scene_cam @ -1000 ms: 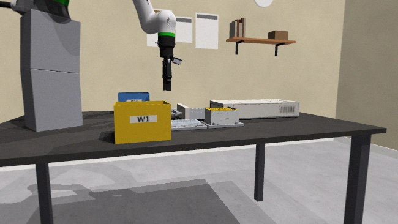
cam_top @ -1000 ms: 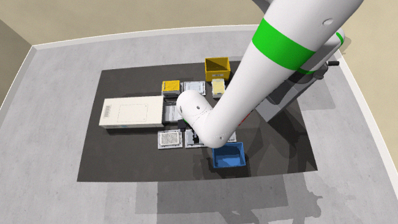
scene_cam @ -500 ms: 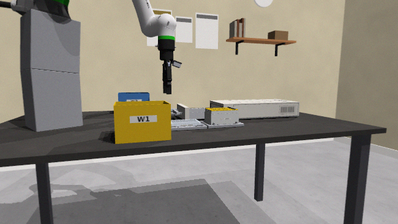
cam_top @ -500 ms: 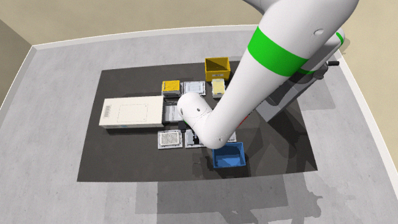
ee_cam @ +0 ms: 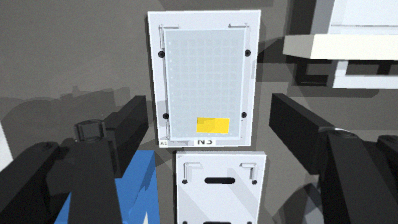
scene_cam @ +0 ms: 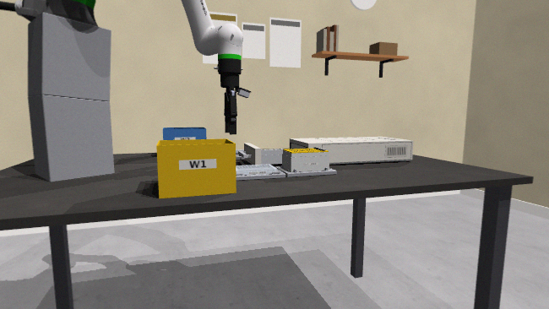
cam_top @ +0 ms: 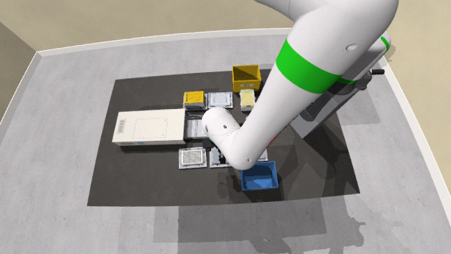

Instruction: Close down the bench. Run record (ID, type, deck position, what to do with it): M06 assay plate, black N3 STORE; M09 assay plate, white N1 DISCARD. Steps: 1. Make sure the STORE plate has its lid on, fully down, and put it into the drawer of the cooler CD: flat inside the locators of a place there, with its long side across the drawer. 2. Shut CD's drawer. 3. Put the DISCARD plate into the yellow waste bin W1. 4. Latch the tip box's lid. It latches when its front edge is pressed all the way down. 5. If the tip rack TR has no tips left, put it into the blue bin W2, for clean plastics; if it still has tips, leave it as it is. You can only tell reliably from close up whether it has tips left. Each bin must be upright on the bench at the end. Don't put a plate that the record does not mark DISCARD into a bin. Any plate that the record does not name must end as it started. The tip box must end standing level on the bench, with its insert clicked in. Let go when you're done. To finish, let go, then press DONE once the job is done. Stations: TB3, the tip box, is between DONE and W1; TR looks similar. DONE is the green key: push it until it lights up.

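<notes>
One lidded plate (ee_cam: 205,82) below open claw (ee_cam: 207,150), between fingers, untouched.

The lidded assay plate (ee_cam: 205,85) lies flat in its white nest (ee_cam: 155,75), marked N3. A yellow tag (ee_cam: 213,124) sits on its translucent lid.

arm (cam_top: 295,87) reaches down, gripper (scene_cam: 230,122) vertical, jaws apart, empty.

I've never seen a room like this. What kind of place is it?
Probably a laboratory bench. A white robot arm hangs its open hand over a dark table with lidded well plates, a yellow waste bin marked W1 and a box of yellow pipette tips.
</notes>
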Robot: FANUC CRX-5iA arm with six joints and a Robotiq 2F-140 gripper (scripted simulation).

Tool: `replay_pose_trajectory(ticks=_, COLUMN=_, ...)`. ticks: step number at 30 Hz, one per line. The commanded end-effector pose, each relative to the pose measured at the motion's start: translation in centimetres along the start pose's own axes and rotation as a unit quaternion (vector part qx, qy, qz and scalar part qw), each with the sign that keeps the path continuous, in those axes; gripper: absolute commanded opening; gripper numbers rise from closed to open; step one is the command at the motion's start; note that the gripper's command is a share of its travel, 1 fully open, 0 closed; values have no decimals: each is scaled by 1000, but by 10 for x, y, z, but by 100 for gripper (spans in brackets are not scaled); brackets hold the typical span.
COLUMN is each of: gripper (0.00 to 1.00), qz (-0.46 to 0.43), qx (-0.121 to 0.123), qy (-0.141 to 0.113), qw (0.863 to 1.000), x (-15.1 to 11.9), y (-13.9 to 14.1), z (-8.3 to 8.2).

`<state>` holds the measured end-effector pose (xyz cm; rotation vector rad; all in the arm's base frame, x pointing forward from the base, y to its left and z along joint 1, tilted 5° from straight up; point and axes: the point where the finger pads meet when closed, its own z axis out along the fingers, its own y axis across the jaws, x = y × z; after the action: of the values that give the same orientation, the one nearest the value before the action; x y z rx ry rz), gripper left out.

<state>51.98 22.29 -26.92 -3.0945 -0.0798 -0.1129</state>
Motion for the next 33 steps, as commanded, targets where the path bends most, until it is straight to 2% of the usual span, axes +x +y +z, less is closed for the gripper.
replay_pose_trajectory(ticks=1, gripper=70, qz=0, qx=0, qy=1, qw=1000, x=1, y=0, z=4)
replay_pose_trajectory(ticks=33, gripper=70, qz=0, qx=0, qy=1, qw=1000, x=1, y=0, z=41)
